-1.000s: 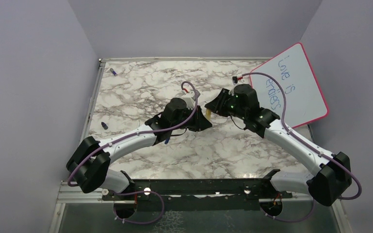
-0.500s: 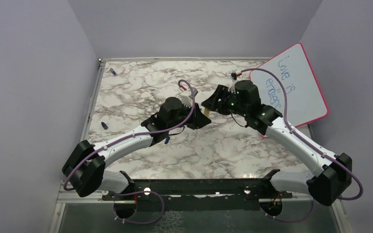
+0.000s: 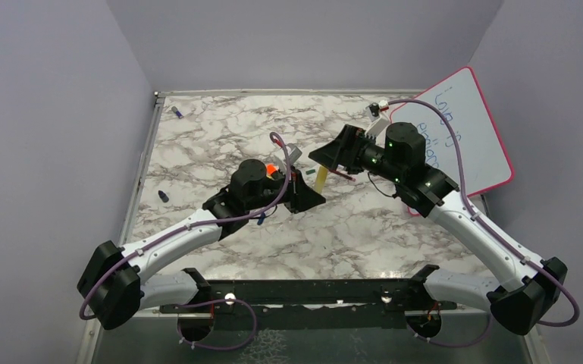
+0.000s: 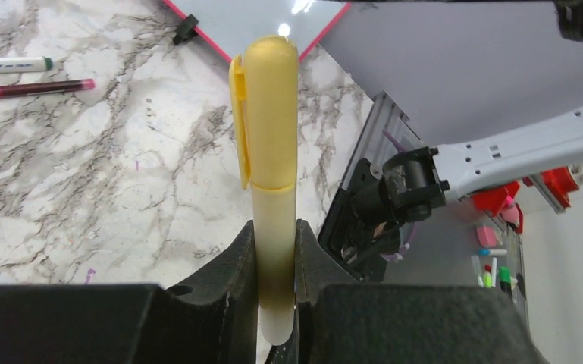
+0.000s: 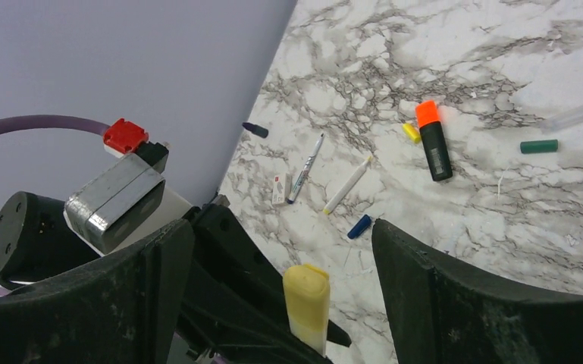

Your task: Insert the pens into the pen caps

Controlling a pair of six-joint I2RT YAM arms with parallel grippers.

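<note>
Shows blue handwriting on the pink-framed whiteboard [image 3: 479,125] to the right of the right gripper [image 5: 280,227], partly covered by that arm and not readable as whole words. Shows blue print along the green-ended white pen [image 4: 7,65], far left of the left gripper [image 4: 274,235], too small to read; dark red pen [image 4: 30,89] just beside it.

Pinches the yellow pen [image 4: 271,189] between the left gripper's pressed-in fingers [image 4: 239,258], barrel standing crosswise to them. Carries a yellow clip cap [image 4: 269,106] seated on the pen's far end, slightly wider than the barrel.

Spreads the right gripper's fingers [image 5: 424,288] wide; in the right wrist view, frames the capped tip between them, touching neither.

Beyond the right gripper, on the marble table [image 5: 500,227]: black highlighter [image 5: 434,144] with orange end, loose yellow cap [image 5: 411,133] just beside it, green cap [image 5: 538,146], blue cap [image 5: 359,226], yellow-tipped white pen [image 5: 346,186].
</note>
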